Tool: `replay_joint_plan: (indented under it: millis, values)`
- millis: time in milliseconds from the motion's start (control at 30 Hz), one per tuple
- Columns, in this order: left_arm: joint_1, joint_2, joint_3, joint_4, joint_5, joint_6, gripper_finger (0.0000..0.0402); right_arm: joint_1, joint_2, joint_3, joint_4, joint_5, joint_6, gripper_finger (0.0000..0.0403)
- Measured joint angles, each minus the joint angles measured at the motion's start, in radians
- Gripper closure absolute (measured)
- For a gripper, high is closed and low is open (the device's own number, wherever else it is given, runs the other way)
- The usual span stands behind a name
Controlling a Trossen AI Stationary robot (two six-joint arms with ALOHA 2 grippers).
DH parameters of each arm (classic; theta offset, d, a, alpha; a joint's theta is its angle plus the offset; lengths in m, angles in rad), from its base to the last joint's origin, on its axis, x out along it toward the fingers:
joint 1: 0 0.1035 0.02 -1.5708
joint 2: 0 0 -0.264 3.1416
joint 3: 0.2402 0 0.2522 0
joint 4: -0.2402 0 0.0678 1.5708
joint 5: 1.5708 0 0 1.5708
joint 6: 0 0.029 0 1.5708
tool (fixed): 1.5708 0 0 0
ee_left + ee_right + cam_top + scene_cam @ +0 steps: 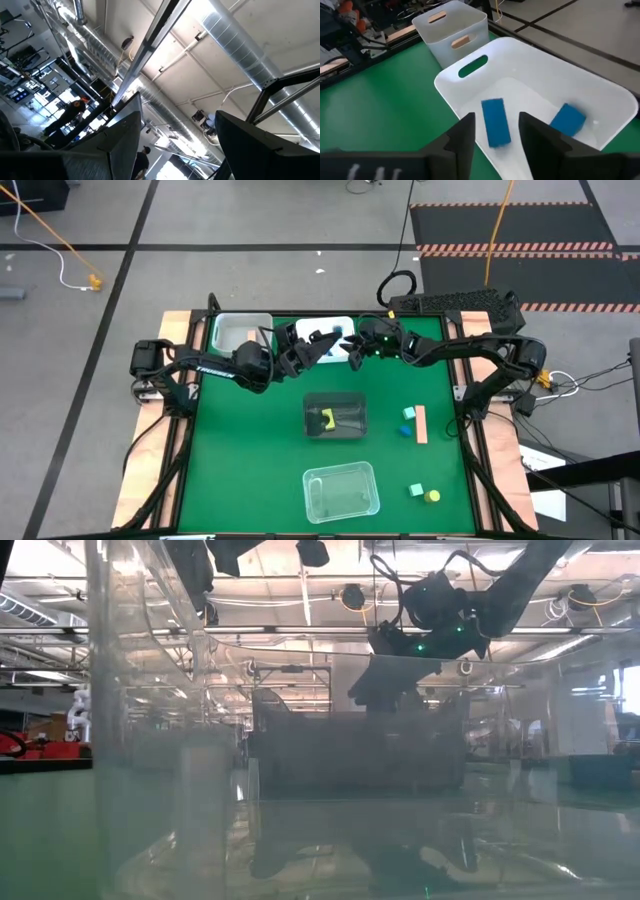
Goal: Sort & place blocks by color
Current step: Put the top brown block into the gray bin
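Right gripper [495, 131], fingers parted, empty, above white plastic bin [470, 66] holding two blue blocks [495, 121]. Left gripper [312, 343] parted, beside it. Green table mat [250, 440]; grey floor [250, 220]; no legible writing.

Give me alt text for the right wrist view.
The right end effector, open and empty, hangs over a white bin holding two blue blocks, one bar-shaped and one squarer. A second white bin stands behind on the green table.

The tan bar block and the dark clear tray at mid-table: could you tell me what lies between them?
In the high view, green mat and two small blue blocks separate the tan bar block from the dark clear tray; the blocks sit beside the bar.
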Motion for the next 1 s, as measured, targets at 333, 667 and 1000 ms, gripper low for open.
replay_joint_plan:
  millis: [333, 667, 1000]
  values:
    - [-0.008, 0.0, 0.0, -0.001, 0.053, 0.001, 0.0146, -0.016, -0.236, 0.0, -0.088, 0.004, -0.139, 0.0239]
    - [0.006, 0.0, 0.0, -0.001, 0.072, 0.032, 0.0146, -0.089, -0.477, 0.0, -0.622, 0.159, -0.196, 0.0239]
    - [0.054, 0.0, 0.0, -0.001, 0.071, 0.029, 0.0146, -0.188, -0.364, 0.0, -0.912, 0.14, -0.287, 0.0238]
